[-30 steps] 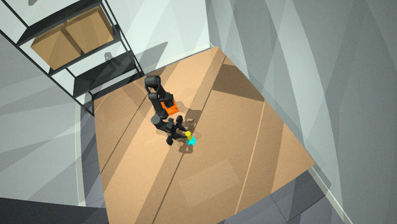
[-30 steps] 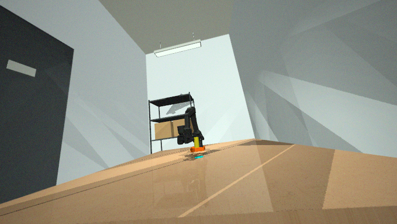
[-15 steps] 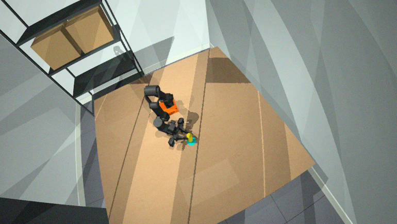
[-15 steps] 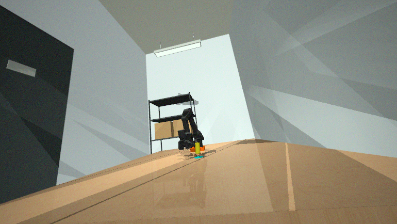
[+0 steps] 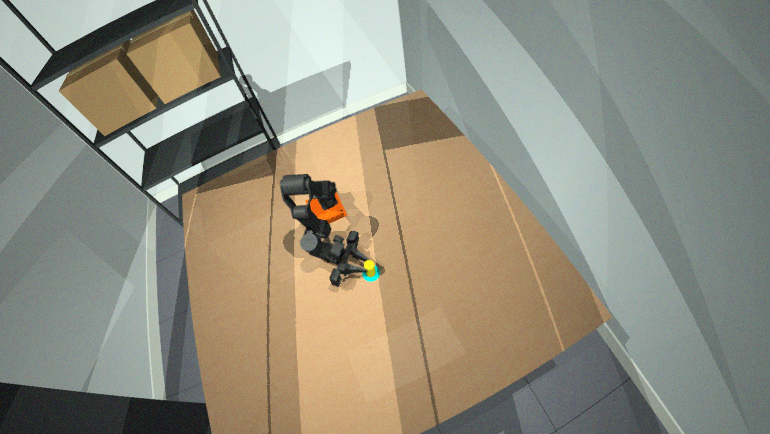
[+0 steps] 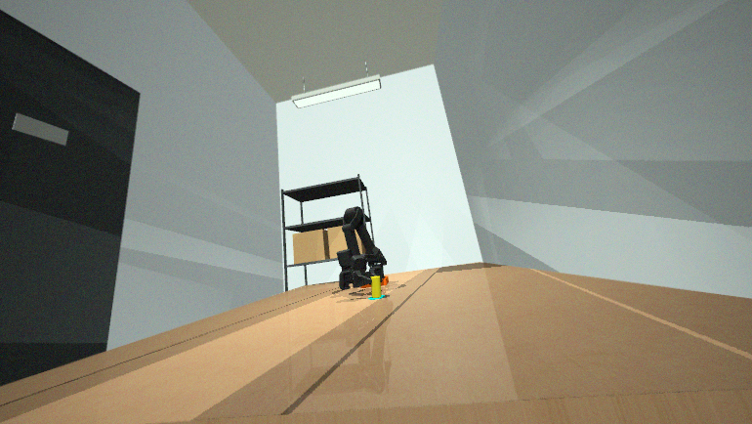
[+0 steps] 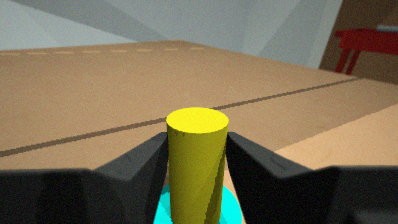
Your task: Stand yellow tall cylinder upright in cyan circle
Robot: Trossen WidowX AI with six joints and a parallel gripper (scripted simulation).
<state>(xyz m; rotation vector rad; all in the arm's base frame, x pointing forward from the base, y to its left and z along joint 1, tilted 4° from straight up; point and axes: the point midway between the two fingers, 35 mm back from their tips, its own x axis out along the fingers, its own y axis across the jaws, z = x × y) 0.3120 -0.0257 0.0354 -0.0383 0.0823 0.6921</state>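
table [image 5: 458, 226]: wooden, carries the arm | gripper [image 7: 198, 165]: jaws clenched on the yellow cylinder [image 7: 196, 165] | cylinder: upright over the cyan circle [image 7: 165, 205]; contact with it unclear | step: set-down | next: judged, open jaws, withdraw without tipping it.

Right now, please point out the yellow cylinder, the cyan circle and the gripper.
yellow cylinder [image 7: 196, 165], wrist view, on its upright side wall.
cyan circle [image 7: 161, 210], wrist view, on the part showing left of the cylinder.
gripper [image 7: 197, 150], wrist view, midway between the fingertips, shut on the cylinder.
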